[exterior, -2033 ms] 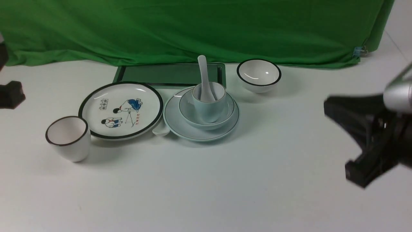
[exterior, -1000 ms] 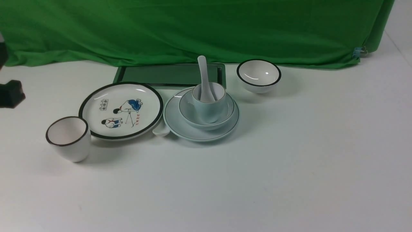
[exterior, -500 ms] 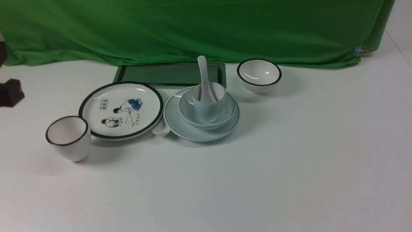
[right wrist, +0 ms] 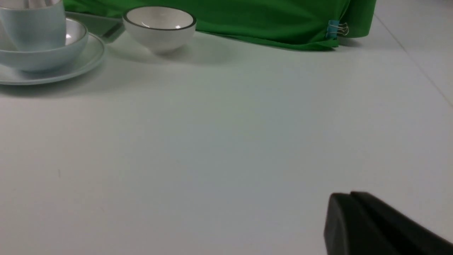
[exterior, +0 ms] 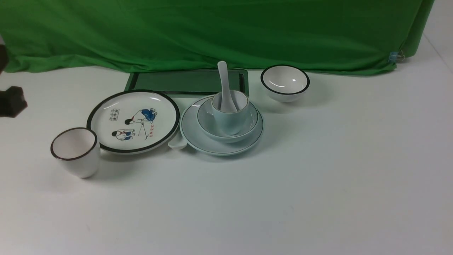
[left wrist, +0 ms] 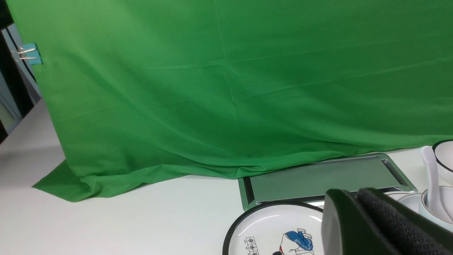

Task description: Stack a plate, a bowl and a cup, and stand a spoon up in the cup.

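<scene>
The pale blue-green plate [exterior: 198, 136] lies mid-table with the shallow bowl [exterior: 247, 122] on it and the handleless cup [exterior: 229, 118] standing in the bowl. The white spoon [exterior: 223, 79] stands in the cup, handle up. My left gripper [exterior: 12, 102] hangs at the far left edge of the front view, well clear of the stack; in the left wrist view it [left wrist: 355, 194] is shut and empty. My right gripper [right wrist: 350, 196] is out of the front view; its wrist view shows it shut and empty above bare table, right of the stack [right wrist: 39, 53].
A cartoon plate [exterior: 132, 120] with a black rim lies left of the stack, a white dark-rimmed cup [exterior: 75, 151] in front of it. Another white spoon [exterior: 177, 143] peeks out between the plates. A black-rimmed white bowl [exterior: 285, 83] and a metal tray [exterior: 187, 81] sit behind, before the green cloth [exterior: 212, 32].
Two seconds ago my right gripper was at the front view's right edge; it has since withdrawn out of that view. The stack and the left gripper have stayed put.
</scene>
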`<state>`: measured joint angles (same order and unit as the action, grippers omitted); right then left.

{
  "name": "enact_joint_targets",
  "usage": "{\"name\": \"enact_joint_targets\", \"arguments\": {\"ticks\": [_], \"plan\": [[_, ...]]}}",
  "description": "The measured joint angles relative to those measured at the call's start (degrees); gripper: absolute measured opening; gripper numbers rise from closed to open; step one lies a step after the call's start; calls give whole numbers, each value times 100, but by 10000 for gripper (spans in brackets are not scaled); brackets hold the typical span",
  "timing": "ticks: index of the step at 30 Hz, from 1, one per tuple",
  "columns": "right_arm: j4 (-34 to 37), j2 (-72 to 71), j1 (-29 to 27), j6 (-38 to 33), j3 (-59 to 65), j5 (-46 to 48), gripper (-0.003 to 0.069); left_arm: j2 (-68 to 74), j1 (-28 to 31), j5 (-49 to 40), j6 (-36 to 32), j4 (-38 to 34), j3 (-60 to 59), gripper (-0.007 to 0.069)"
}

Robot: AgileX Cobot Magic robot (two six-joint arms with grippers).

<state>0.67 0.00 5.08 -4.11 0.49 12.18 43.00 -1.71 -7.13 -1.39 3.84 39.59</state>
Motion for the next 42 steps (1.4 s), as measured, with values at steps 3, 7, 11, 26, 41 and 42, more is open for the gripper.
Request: {"name": "enact_joint_targets", "arguments": {"ticks": [3, 7, 11, 26, 41, 42], "plan": [[0, 0, 0, 0, 0, 0, 26, 0, 0, 0, 0, 0, 0, -9], [0, 0, 0, 0, 0, 0, 36, 0, 0, 0, 0, 0, 0, -9], [-2, 0, 0, 4, 0, 0, 54, 0, 0, 0, 0, 0, 0, -9], [-9, -2, 0, 4, 0, 12, 95, -3072, 255, 2513, -5, 107, -3324, -9], [-13, -2, 0, 4, 0, 33, 131, -4285, 457, -648, 362, -300, -4001, -9], [-13, -2, 0, 4, 0, 33, 134, -4285, 377, -653, 322, -322, -4001, -9]]}}
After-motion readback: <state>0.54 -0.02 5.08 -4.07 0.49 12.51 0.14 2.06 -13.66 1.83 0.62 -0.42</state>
